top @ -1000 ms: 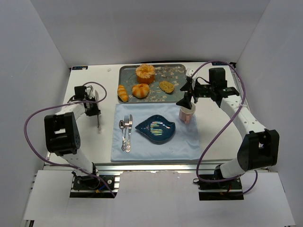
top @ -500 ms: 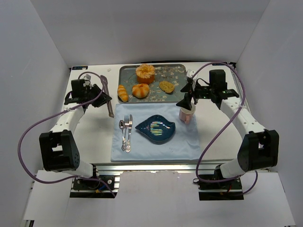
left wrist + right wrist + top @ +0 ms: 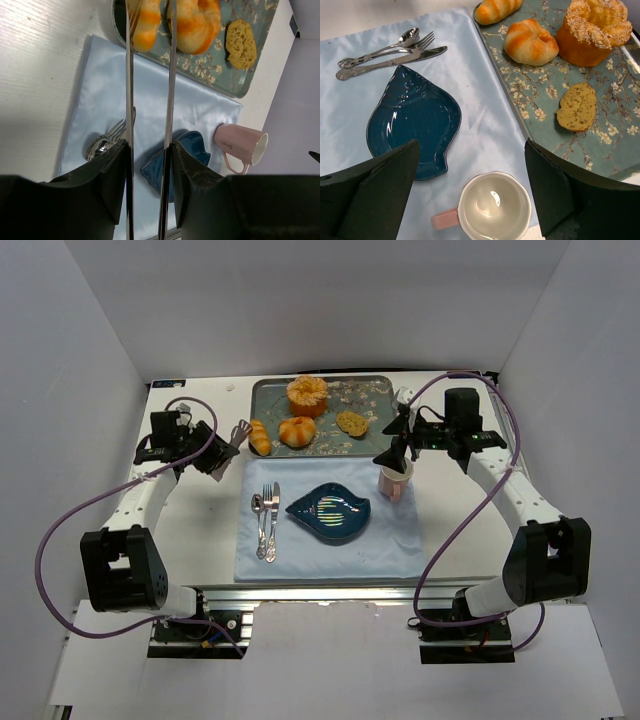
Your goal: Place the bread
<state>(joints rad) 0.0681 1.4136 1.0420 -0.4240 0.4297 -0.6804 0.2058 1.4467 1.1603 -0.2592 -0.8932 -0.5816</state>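
- A white table [image 3: 45, 60] seen from above; a floral metal tray [image 3: 540, 95] sits along its far edge with four breads on it: a long roll [image 3: 147, 25] at the left end, a round roll [image 3: 195, 25] just right of it, a flat slice [image 3: 240, 44] further right, and a tall bun [image 3: 592, 32] at the far side.
- Nearer than the tray lies a pale blue cloth [image 3: 190, 110]; on it sit a blue shell-shaped plate [image 3: 412, 120], which carries no bread yet, cutlery [image 3: 385, 52] just left of the plate, and a pink mug [image 3: 495, 205] to its right.
- The left gripper [image 3: 150, 165] has its jaws clamped on a pair of long metal tongs [image 3: 129, 100]; the two blades stand slightly apart and reach over the tray's left end, one crossing the long roll, the other the edge of the round roll; their tips run out of the wrist view.
- The right gripper [image 3: 471, 150] hangs above the mug, jaws wide apart and holding nothing.
- The bread appears not yet picked up; I cannot tell which roll is the target, though the long roll lies nearest the blades.
- Risks from here: the two rolls lie close together, so the blades may pinch both or nudge one aside; a blade could catch the tray's raised rim; the blades look smooth, so a soft roll may slip out or be squashed; long tongs magnify any wrist wobble at the tips; on the way to the plate the tongs could brush the cutlery.
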